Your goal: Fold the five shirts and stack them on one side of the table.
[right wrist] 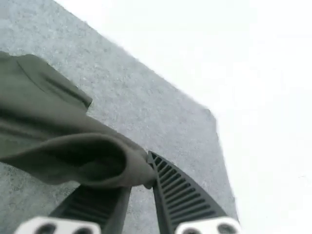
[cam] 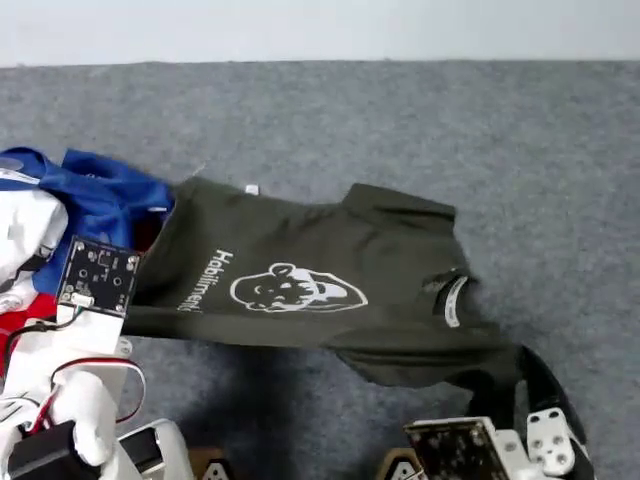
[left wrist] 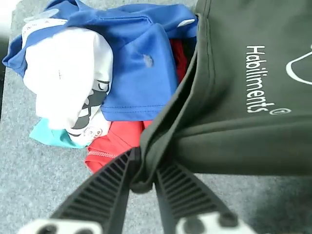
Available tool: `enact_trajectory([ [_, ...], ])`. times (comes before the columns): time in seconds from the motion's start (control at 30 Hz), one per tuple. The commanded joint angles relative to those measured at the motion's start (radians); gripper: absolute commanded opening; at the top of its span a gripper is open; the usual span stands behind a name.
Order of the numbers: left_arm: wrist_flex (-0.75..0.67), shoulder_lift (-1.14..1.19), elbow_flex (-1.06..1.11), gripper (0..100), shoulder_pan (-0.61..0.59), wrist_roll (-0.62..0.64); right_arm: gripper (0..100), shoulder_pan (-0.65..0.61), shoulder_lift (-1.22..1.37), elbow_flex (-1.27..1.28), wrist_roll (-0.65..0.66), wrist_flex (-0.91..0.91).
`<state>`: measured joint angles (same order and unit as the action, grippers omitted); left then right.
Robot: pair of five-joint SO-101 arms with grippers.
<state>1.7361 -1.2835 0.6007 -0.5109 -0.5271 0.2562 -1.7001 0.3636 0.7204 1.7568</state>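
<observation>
Our left gripper [left wrist: 142, 181] pinches the dark green shirt [cam: 300, 270] at its hem, our right gripper [right wrist: 141, 180] near the collar end. We see its long axis stretched between them across the table [cam: 400, 120], with unfolded shirts [cam: 100, 200] heaped just beside the hem.

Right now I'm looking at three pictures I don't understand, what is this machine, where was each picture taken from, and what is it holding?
Two small robot arms stand at a grey table. One picture looks down from a fixed camera; the other two come from a camera on each arm's wrist. A dark green shirt is held up over the table. The left gripper pinches its edge beside a heap; the right gripper pinches a fold at the other end. The heap holds a blue shirt, a white shirt, a red shirt and a teal shirt.
</observation>
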Motion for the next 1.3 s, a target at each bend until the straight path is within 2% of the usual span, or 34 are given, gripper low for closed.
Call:
enact_trajectory([
  [0.0,0.018,0.0,-0.001,1,-0.011,-0.009,0.8,0.013,0.004,0.064,0.002,0.041],
  [0.13,0.012,0.035,0.022,1,0.098,-0.005,0.8,-0.028,0.004,0.361,0.002,0.025],
  [0.2,-0.04,0.101,0.028,1,0.157,0.025,0.8,-0.077,0.004,0.473,0.014,-0.012],
  [0.33,-0.204,0.327,0.002,1,0.256,0.144,0.8,-0.096,0.005,0.54,0.0,-0.113],
  [0.5,-0.316,0.674,-0.183,1,0.365,0.163,0.8,-0.094,0.005,0.601,0.008,-0.262],
  [0.67,-0.351,0.996,-0.455,1,0.374,0.238,0.8,-0.09,0.036,0.692,0.002,-0.463],
  [0.77,-0.35,1.166,-0.63,1,0.379,0.242,0.8,-0.09,0.119,0.715,0.002,-0.595],
  [0.97,-0.345,1.507,-0.972,1,0.382,0.244,0.8,-0.091,0.371,0.715,-0.029,-0.868],
  [1.27,-0.333,1.962,-1.357,1,0.382,0.244,0.8,-0.094,0.8,0.715,-0.048,-1.219],
])
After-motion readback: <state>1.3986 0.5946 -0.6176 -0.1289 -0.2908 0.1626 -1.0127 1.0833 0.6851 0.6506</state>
